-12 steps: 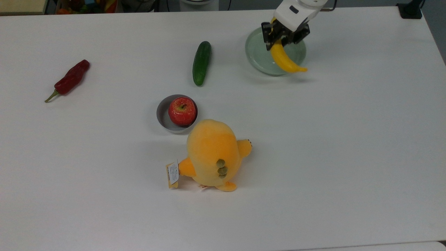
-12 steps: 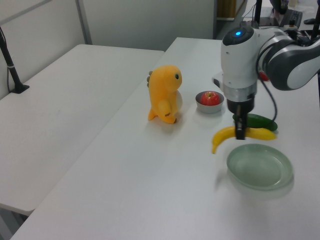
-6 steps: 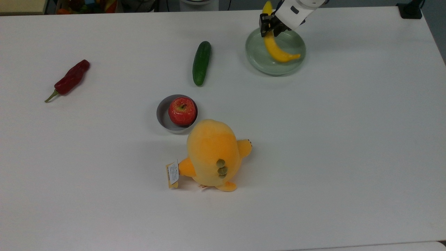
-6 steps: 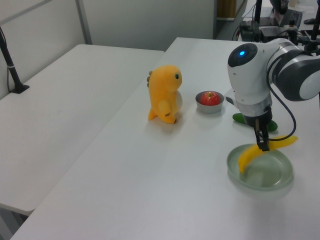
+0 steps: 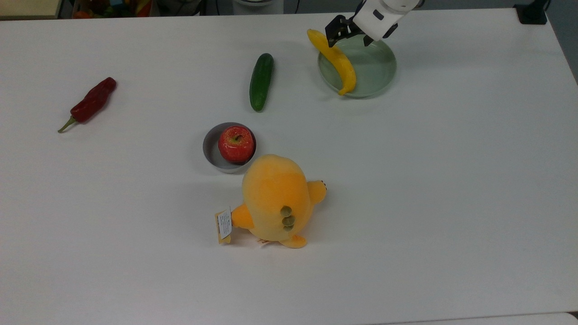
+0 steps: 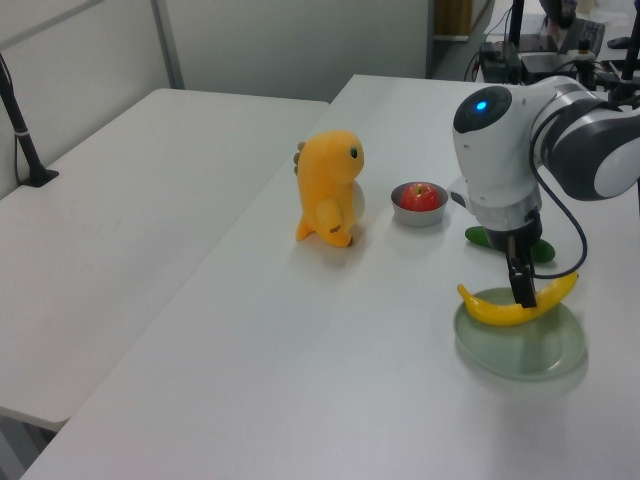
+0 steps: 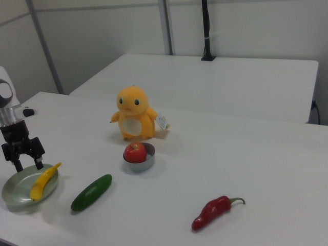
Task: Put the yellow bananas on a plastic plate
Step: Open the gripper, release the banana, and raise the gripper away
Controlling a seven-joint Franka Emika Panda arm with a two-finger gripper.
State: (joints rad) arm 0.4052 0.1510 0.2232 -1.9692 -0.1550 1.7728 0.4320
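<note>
While the claw [image 7: 20, 154] hangs just above the plastic plate [image 5: 375, 67], its fingers stand spread w/ nothing between them. Yellow banana [image 5: 336, 61] lies below the claw across the plate's rim on the top view's left, one tip sticking out past the edge twd the cucumber [image 5: 261, 81] on the tabletop [image 5: 429, 203].

White worktop [image 5: 451, 203] carries: red chili [image 5: 89, 104], dark cucumber [image 5: 261, 81], grey bowl [image 5: 212, 151] holding apple, mint plate [image 5: 379, 67], orange plush [image 5: 275, 201].
</note>
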